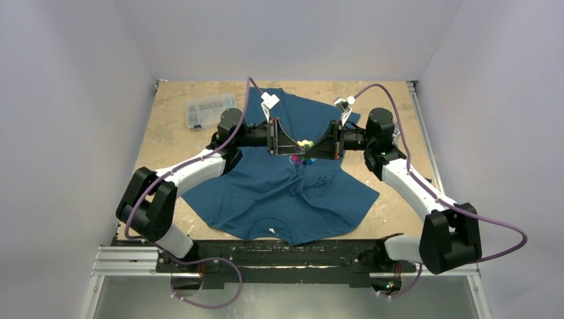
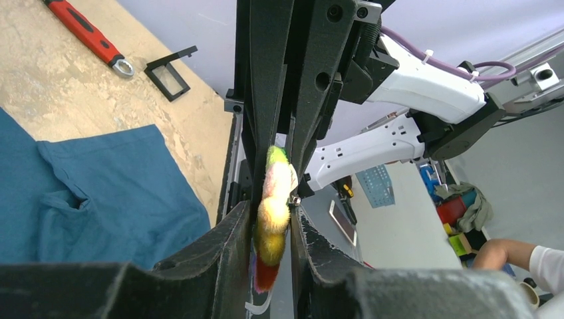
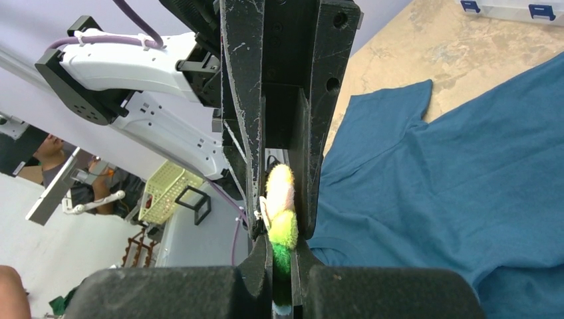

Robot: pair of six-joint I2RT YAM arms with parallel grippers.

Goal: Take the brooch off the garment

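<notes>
Overhead view: the left gripper [image 1: 294, 145] enters from 9 o'clock and the right gripper [image 1: 318, 147] from 3 o'clock. Their tips meet over the middle of the shirt [image 1: 266, 193], which lies spread on the table [image 1: 166, 139] with folds drawn toward the meeting point. Both sets of jaws are closed tight on the brooch [image 1: 304, 151], which each wrist view shows edge-on as a multicoloured strip pinched between the near jaws and the opposing ones at 12 o'clock. Whether the pin is fastened to the cloth cannot be told; a box [image 1: 209, 109] sits at 10 o'clock of the shirt.
</notes>
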